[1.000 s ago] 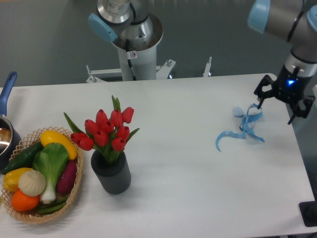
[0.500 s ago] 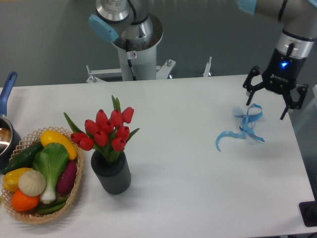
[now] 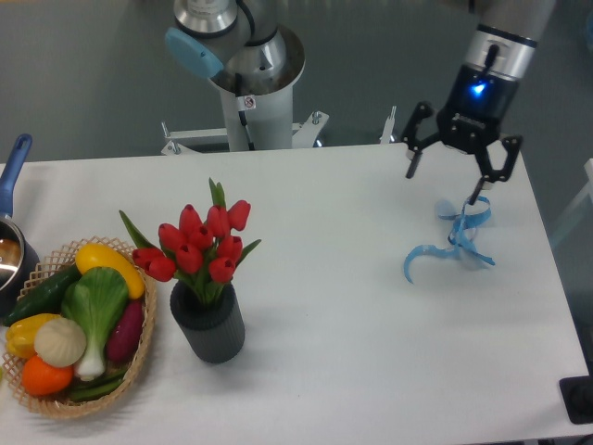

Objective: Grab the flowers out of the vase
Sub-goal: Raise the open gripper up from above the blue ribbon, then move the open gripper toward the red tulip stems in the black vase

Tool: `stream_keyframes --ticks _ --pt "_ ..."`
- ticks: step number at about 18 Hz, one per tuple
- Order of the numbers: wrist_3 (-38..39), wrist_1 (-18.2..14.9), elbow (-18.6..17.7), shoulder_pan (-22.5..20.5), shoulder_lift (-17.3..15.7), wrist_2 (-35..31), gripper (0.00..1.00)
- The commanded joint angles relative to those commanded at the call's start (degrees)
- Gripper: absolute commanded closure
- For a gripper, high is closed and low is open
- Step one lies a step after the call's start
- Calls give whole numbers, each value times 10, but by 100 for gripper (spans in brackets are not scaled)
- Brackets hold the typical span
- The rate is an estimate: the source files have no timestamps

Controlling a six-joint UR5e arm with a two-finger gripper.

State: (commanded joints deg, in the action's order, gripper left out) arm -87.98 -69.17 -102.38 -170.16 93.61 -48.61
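A bunch of red tulip flowers with green leaves stands upright in the short dark ribbed vase at the left of the white table. My gripper hangs open and empty above the table's far right part, far to the right of the flowers. Its fingers point down and are spread wide.
A curly light-blue ribbon lies on the table just below and right of the gripper. A woven basket of colourful vegetables sits left of the vase. A blue-handled pot stands at the left edge. The arm's base is behind the table.
The gripper has moved left and up, away from the table's right edge, from beside the ribbon to above and left of it. It has stayed open. The flowers and vase have not moved.
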Motion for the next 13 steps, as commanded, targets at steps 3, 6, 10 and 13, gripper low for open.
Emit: stream_keyframes --ticks 3,6,10,13 --pt "-7 1 -29 8 0 59 0" --pt "-11 3 -53 9 5 163 0" --pt "-22 7 -69 21 18 199 0" --pt "-39 20 -67 32 49 200 0"
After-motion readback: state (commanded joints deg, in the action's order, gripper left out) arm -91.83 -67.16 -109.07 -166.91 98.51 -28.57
